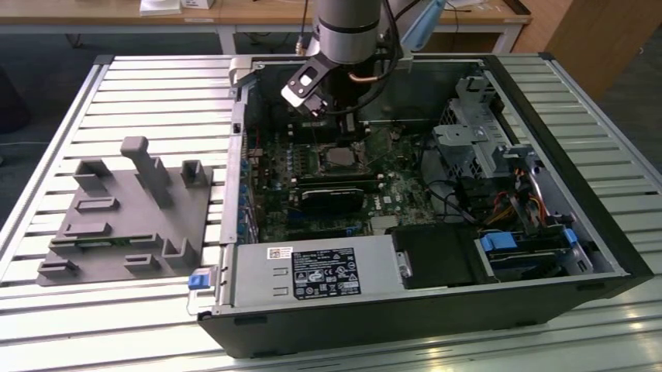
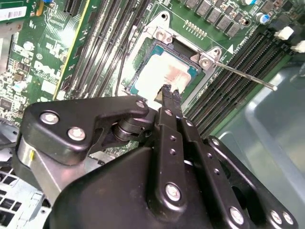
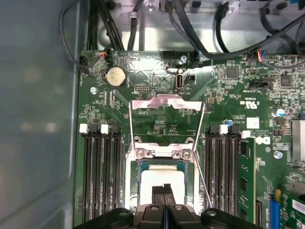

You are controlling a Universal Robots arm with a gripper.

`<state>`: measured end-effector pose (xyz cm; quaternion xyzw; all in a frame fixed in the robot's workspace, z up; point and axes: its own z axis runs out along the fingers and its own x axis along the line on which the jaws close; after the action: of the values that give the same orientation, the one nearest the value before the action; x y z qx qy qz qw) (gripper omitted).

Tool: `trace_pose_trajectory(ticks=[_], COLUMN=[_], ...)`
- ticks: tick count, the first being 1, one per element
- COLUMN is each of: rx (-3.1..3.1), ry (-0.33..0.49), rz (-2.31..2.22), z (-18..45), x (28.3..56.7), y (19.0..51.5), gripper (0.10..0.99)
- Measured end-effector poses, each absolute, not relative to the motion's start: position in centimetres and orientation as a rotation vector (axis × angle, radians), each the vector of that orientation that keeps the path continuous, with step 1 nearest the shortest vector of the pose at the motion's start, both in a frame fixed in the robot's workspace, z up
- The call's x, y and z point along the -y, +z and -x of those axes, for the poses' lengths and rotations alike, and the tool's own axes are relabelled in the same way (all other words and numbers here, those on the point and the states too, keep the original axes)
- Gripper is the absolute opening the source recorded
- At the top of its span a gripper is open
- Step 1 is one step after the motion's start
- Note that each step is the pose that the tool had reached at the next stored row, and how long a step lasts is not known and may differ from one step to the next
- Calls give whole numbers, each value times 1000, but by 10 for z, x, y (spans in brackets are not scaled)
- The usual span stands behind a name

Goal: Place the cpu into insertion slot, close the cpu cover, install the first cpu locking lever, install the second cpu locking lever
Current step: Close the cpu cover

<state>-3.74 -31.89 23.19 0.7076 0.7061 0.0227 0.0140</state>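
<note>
The cpu (image 3: 162, 180), a pale silvery square, lies flat in the insertion slot (image 3: 129, 160) on the green board; the second wrist view shows the cpu (image 2: 159, 71) too. The cpu cover (image 3: 167, 102) is swung open, its thin metal frame lying back over the board beyond the socket. A thin locking lever (image 2: 243, 76) sticks out free beside the socket. My gripper (image 3: 164, 193) hovers just above the cpu's near edge, its black fingers (image 2: 172, 102) pressed together with nothing between them. From the exterior view, the gripper (image 1: 333, 116) hangs inside the case over the socket (image 1: 339, 159).
Memory slots (image 3: 100, 167) flank the socket on both sides. A black card (image 1: 333, 194) lies just in front of the socket. Cables (image 3: 228, 28) run along the case wall. A drive cage (image 1: 476, 139) stands at the exterior view's right. A grey fixture (image 1: 124, 209) sits outside the case.
</note>
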Motion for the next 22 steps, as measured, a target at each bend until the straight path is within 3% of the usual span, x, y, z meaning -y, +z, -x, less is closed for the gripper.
trace_pose_trajectory(ticks=[11,22], rx=[-2199,-2200], ry=[70,67], rz=[-2204,-2206], z=[37,29], x=[319,331], y=[267,269], gripper=[106,106])
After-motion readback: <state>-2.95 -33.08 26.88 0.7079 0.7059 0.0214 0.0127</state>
